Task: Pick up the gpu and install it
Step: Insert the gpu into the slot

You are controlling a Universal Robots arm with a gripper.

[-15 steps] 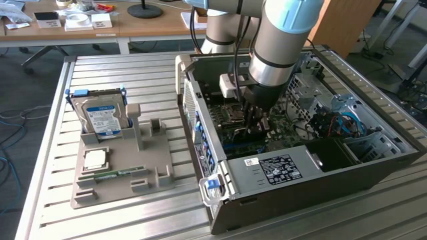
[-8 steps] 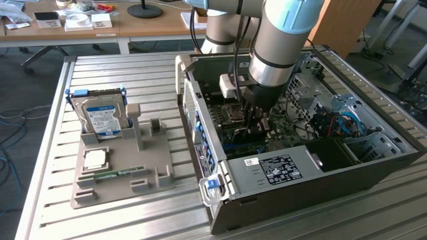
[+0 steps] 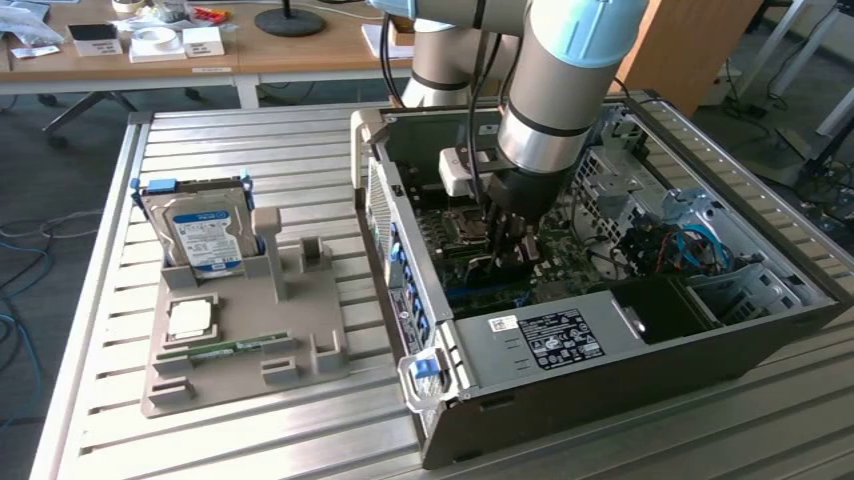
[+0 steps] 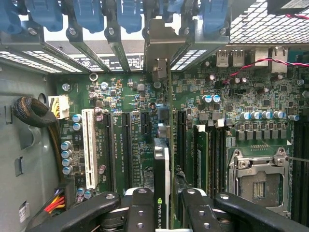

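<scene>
Gripper fingers are shown clamped on the top edge of the gpu, which is held edge-on above the motherboard slots inside the computer case. Card is judged light, stiff and fragile; its bare edges are best gripped, components avoided.

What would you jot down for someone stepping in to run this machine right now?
Gripper: jaws shut on the gpu, held edge-on over the motherboard inside the open computer case.
Done: card picked up and carried into the case; its bracket end lines up with the rear slot openings.
Left: whether it is seated in its slot cannot be told; jaws not yet released.
On the grey tray outside: hard drive, processor chip, memory stick.
</scene>
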